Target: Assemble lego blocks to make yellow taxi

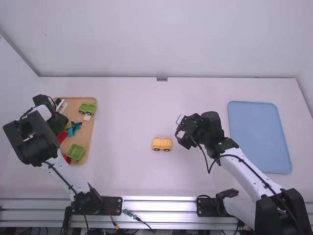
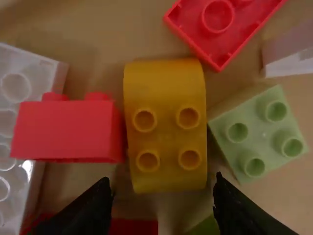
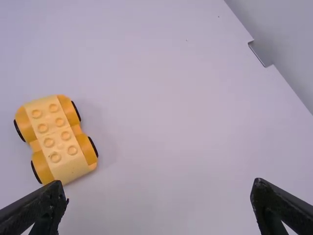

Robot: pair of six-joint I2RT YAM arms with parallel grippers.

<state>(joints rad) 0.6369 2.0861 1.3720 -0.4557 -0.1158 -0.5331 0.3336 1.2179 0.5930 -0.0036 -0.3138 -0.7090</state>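
Observation:
My left gripper [image 1: 59, 117] is over the wooden tray of blocks. In the left wrist view its fingers stand open, and the left gripper [image 2: 164, 196] is at the near end of a yellow block [image 2: 168, 127] with a curved end and four studs. A red block [image 2: 68, 131] lies against one side of it, a pale green block [image 2: 259, 132] close to the other. A yellow wheeled car base [image 1: 162, 144] stands on the middle of the table; my right gripper [image 1: 181, 137] is just right of it, open. In the right wrist view, the car base [image 3: 56, 139] lies beyond the right gripper [image 3: 159, 196].
The wooden tray [image 1: 92, 128] also holds a green wheeled base [image 1: 87, 108], a green block [image 1: 76, 152], blue and red pieces. In the left wrist view a white piece [image 2: 14, 88] and another red block [image 2: 227, 22] lie around the yellow block. A blue tray [image 1: 259, 137] lies at the right.

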